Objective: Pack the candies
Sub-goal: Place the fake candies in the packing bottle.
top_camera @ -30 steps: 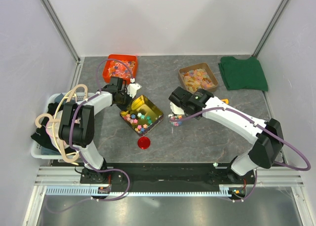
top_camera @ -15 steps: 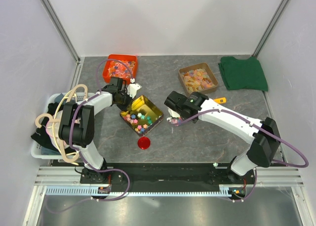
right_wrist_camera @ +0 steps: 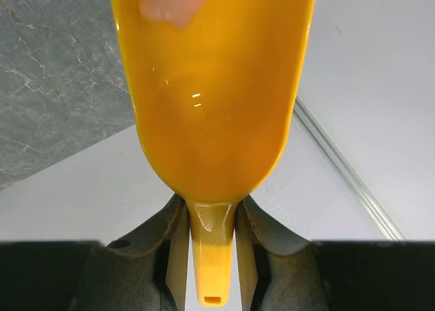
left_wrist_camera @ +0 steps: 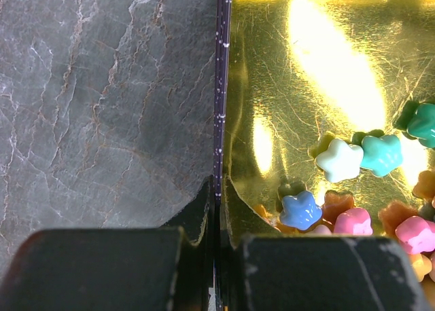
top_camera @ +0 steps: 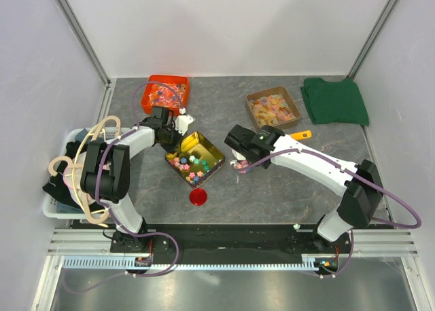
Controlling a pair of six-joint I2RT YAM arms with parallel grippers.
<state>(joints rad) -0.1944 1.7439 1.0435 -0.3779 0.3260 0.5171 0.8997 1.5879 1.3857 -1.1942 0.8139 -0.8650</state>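
The candies (top_camera: pixel 192 165) lie in an open gold tin (top_camera: pixel 204 145) at the table's middle; they also show in the left wrist view (left_wrist_camera: pixel 340 159) on the tin's gold floor (left_wrist_camera: pixel 306 73). My left gripper (left_wrist_camera: pixel 217 195) is shut on the tin's near wall, at its back-left corner in the top view (top_camera: pixel 169 139). My right gripper (right_wrist_camera: pixel 212 219) is shut on the handle of a yellow scoop (right_wrist_camera: pixel 214 87), held level with one pink candy (right_wrist_camera: pixel 170 2) in it. In the top view the end of the scoop's handle (top_camera: pixel 303 136) pokes out behind the right forearm. A few more candies (top_camera: pixel 241 165) show under the right wrist.
An orange-red tray (top_camera: pixel 165 94) of wrapped sweets sits at the back left, a brown tray (top_camera: pixel 272 108) of gummies at the back right. A green cloth (top_camera: pixel 334 100) lies far right. A red disc (top_camera: pixel 198 196) lies near the tin. A white basket (top_camera: pixel 56 209) with hangers stands at left.
My right arm has shifted a little to the left with the scoop. The left arm and the tin have not moved.
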